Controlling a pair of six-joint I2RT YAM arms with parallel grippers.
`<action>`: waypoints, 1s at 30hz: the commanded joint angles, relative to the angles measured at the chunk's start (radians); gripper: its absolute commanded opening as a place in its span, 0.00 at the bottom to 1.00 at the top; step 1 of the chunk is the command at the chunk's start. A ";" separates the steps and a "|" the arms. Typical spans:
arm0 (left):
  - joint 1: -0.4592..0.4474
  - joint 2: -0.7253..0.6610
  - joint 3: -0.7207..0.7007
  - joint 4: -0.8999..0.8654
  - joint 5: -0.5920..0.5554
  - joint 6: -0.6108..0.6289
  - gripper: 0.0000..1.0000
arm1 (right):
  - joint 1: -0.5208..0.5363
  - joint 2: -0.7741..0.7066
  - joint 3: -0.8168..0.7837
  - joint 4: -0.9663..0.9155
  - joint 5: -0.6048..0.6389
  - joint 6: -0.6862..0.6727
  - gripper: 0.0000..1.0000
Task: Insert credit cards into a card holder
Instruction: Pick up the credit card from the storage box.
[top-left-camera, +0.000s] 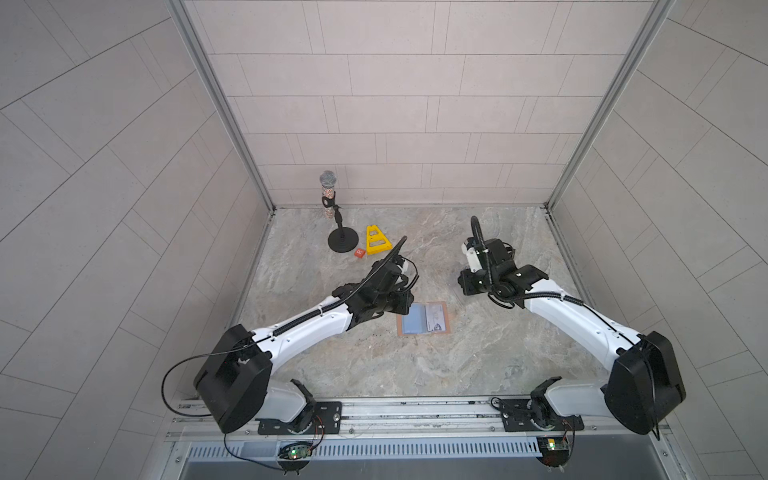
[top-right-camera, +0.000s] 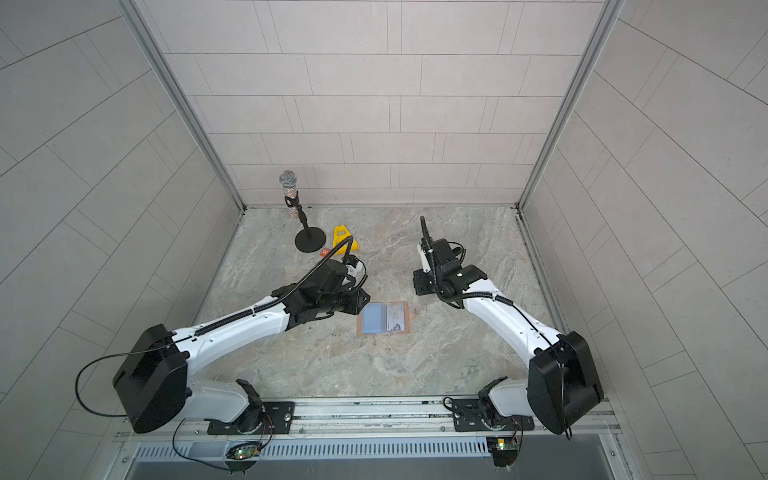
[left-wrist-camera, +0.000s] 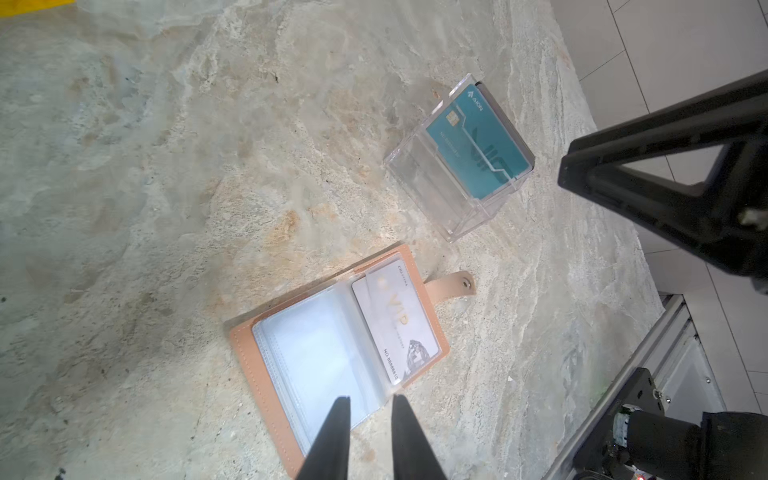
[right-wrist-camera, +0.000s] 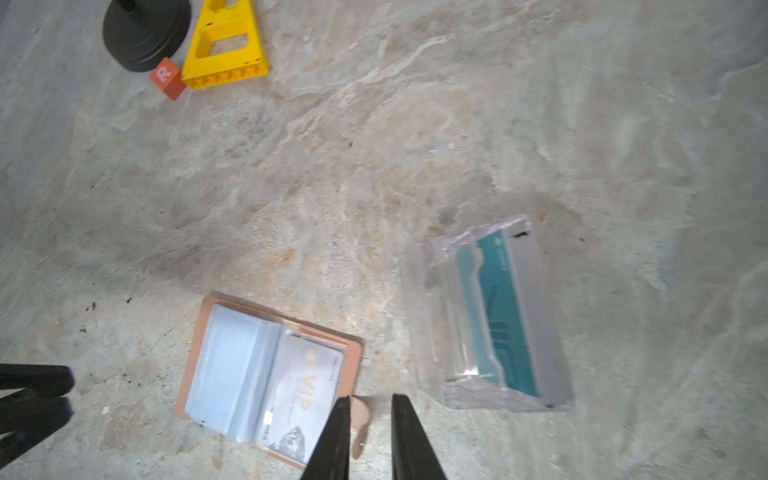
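One pale card (left-wrist-camera: 395, 328) sits sleeved in the card holder (left-wrist-camera: 262, 374), open flat on the counter (left-wrist-camera: 166, 166); the teal card (left-wrist-camera: 478, 141) and another behind it wait in the clear stand (left-wrist-camera: 415, 174); left gripper (left-wrist-camera: 370, 398) and right gripper (right-wrist-camera: 372, 397) hover slightly parted, empty

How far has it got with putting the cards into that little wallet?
Done: a white VIP card sits in a sleeve of the open card holder. In hand: nothing. The left end effector and right end effector are open and empty, near the holder's edges. Left: at least a teal card waits in the clear stand.
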 joint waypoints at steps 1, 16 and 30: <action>0.002 0.050 0.073 -0.017 0.024 -0.002 0.28 | -0.065 -0.017 0.029 -0.084 -0.032 -0.089 0.22; -0.002 0.461 0.432 0.006 0.127 -0.156 0.44 | -0.235 0.192 0.193 -0.184 -0.093 -0.235 0.47; -0.018 0.734 0.672 0.016 0.204 -0.280 0.51 | -0.247 0.383 0.322 -0.270 -0.139 -0.306 0.61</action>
